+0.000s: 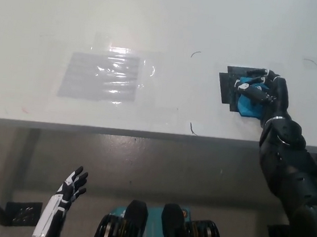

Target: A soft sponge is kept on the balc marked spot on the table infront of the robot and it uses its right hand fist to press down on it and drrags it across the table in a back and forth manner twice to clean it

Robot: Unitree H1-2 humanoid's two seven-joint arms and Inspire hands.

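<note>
Right hand [266,92] fisted, pressing blue sponge [248,103] on black mark [229,86], tabletop [174,29] right. Left hand [70,186] idle low-left, fingers spread.

A soft, matt blue sponge [250,104] is seen under the glossy black right hand [267,94] — well to its left, a shiny clear film [103,76] on the smooth white table [169,22].

White table [159,15] — landmark surface. Clear, shiny plastic sheet [103,76] lies flat on the table's left half, catching glare. Thin dark pen marks [192,128] near the table's front edge — others scattered farther right.
</note>
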